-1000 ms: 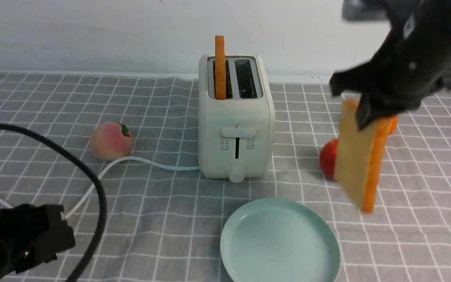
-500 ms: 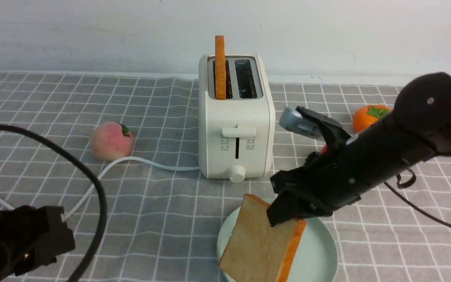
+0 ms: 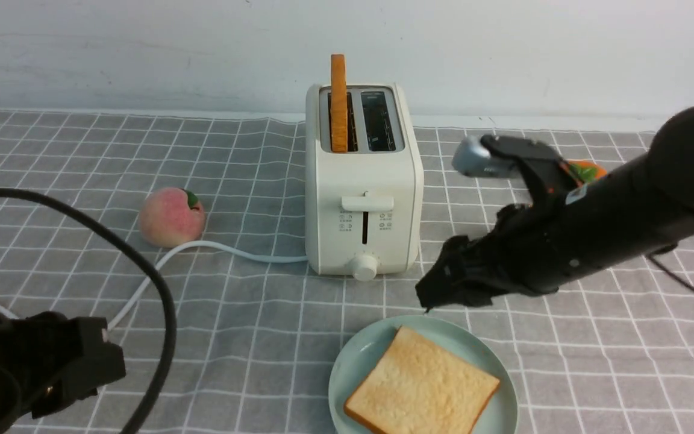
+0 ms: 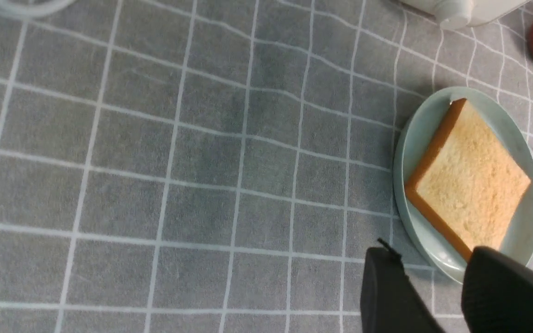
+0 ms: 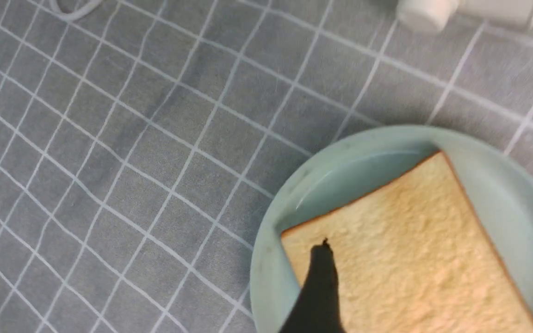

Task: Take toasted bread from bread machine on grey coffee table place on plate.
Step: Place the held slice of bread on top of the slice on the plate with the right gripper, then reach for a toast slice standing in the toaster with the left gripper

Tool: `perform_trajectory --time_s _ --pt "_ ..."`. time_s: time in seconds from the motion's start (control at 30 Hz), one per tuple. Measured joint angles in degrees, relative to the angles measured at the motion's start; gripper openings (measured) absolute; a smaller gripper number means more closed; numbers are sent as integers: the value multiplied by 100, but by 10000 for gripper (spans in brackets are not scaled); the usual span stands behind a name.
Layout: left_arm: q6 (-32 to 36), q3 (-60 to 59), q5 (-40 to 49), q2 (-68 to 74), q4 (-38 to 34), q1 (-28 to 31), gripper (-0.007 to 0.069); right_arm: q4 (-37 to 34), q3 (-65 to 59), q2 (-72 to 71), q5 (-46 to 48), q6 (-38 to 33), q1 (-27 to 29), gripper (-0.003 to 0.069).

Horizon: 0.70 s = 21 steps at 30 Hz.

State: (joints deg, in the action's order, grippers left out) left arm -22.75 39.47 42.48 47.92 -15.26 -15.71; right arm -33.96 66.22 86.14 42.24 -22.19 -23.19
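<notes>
Toasted bread already lies flat on the plate, beneath the spread right claw. A second slice stands in the bread machine, yet to be moved; the left claw gapes empty.

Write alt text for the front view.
Toast lies flat on a pale green plate at the front of a grey checked table, the open right hand hovering just behind it. A white toaster farther back holds a second slice upright in its left slot.
</notes>
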Motion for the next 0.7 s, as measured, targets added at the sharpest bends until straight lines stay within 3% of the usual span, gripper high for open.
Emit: perform_trajectory --time_s 0.1,0.27,0.37,0.5,0.7 --pt "331 391 -6 282 0 0 244 323 311 -371 374 0 0 584" --pt "549 1391 -48 878 -206 0 254 273 606 -852 997 0 0 540" --pt "668 2130 -14 1466 -652 0 255 232 625 -1061 1307 0 0 498" --pt "1427 2698 23 2321 -1284 -229 272 312 625 -1379 1628 0 0 454" --pt "1710 3545 -379 3354 -979 -711 367 667 393 -1918 1658 369 0 449"
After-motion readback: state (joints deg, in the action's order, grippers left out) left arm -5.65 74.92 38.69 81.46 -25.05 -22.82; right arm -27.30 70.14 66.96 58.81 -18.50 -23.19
